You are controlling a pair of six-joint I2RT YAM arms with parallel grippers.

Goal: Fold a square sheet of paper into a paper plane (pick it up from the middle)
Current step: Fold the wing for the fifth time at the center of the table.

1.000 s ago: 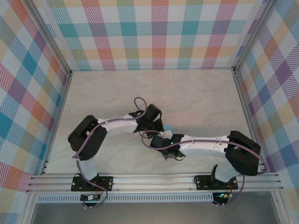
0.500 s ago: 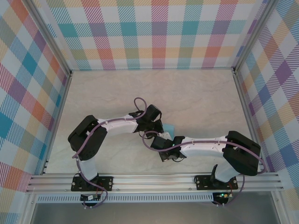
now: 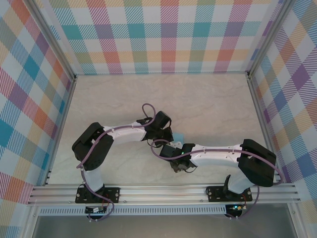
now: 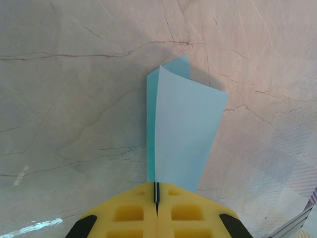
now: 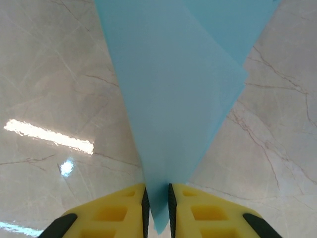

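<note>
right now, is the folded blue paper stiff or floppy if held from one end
Probably floppy: the blue paper bows open past the shut left fingers. Likely very light, since a narrow edge pinch seems to hold it up.

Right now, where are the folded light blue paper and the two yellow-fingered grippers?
folded light blue paper [image 4: 183, 134], left wrist view, on its broad flap.
left gripper [image 4: 156, 191], left wrist view, between its shut fingertips on the paper.
right gripper [image 5: 157, 196], right wrist view, gap between its fingertips.

No writing, label, brand, number or sign can be read on anything here.
</note>
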